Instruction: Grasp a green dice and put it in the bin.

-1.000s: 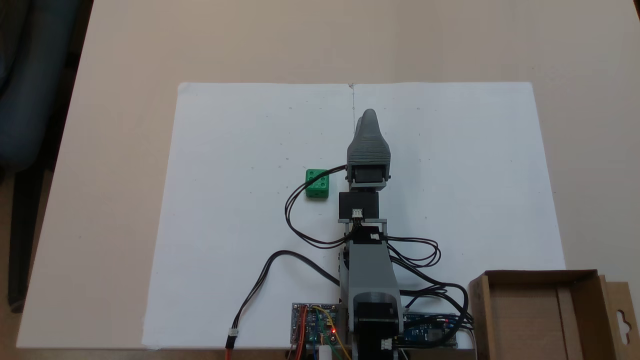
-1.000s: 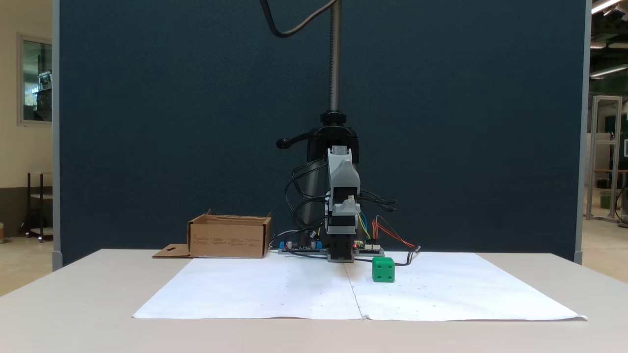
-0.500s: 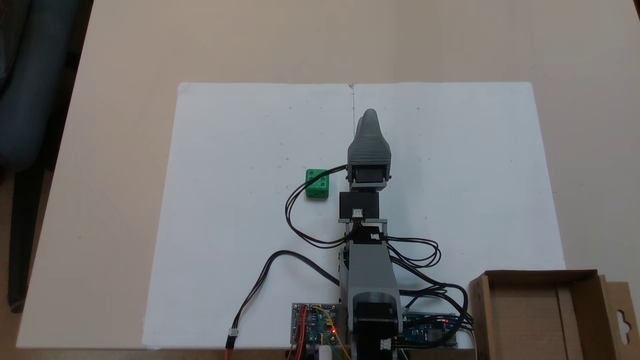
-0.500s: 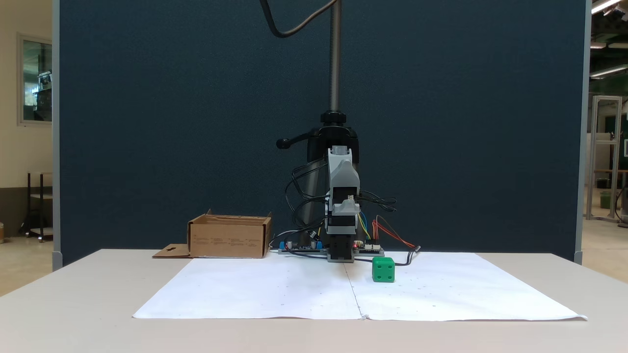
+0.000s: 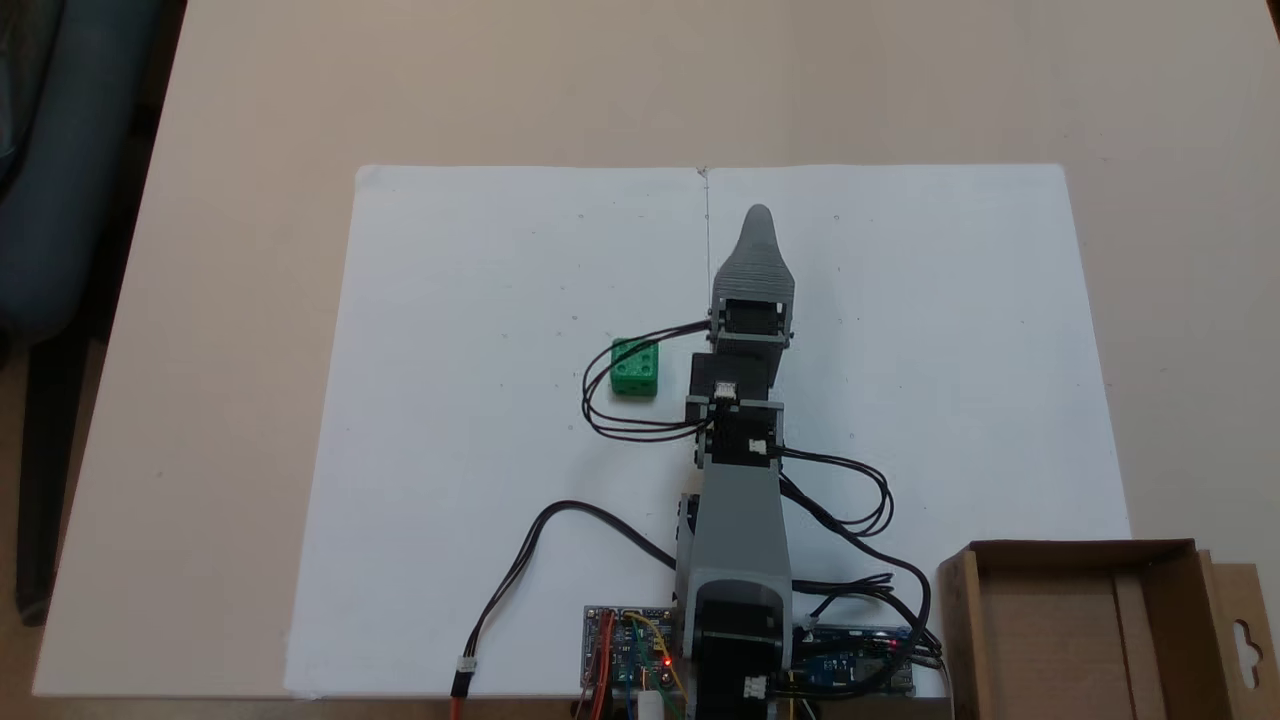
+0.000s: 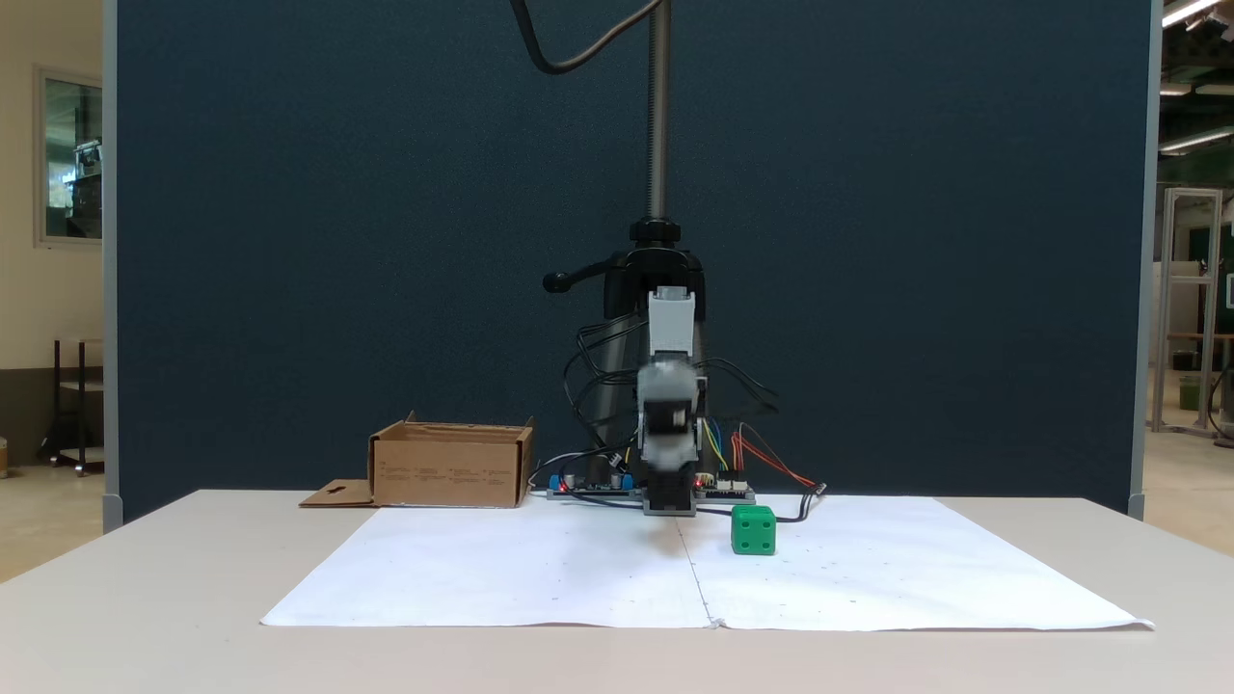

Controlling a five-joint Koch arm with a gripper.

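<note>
Moved: since a second ago the arm has stretched out across the white paper sheet point(image 5: 480, 300) and swung a little to the right in the top-down fixed view; the dice and the box lie where they lay.
Bin point(image 5: 1150, 555): at the near right corner of the tabletop in the top-down fixed view, beside the arm's base – its floor bare, flap with the hang-hole on the outer side. From the front fixed view it stands at the back left point(image 6: 451, 470).
Green dice point(image 5: 634, 366): on the paper, left of the arm's wrist in the top-down view, a black cable loop passing across it; in the front view it sits right of the arm point(image 6: 753, 530).
Gripper point(image 5: 758, 215): pointing toward the far edge of the paper, past the dice. One tip shows from above and the front view is smeared, so I cannot tell how far the jaws stand apart; nothing looks to be held.
Key relation: the dice lies left of and nearer than the fingertips – the gripper likely must pull back and swing left before descending.
Progress: judged early, approach not yet lined up.
</note>
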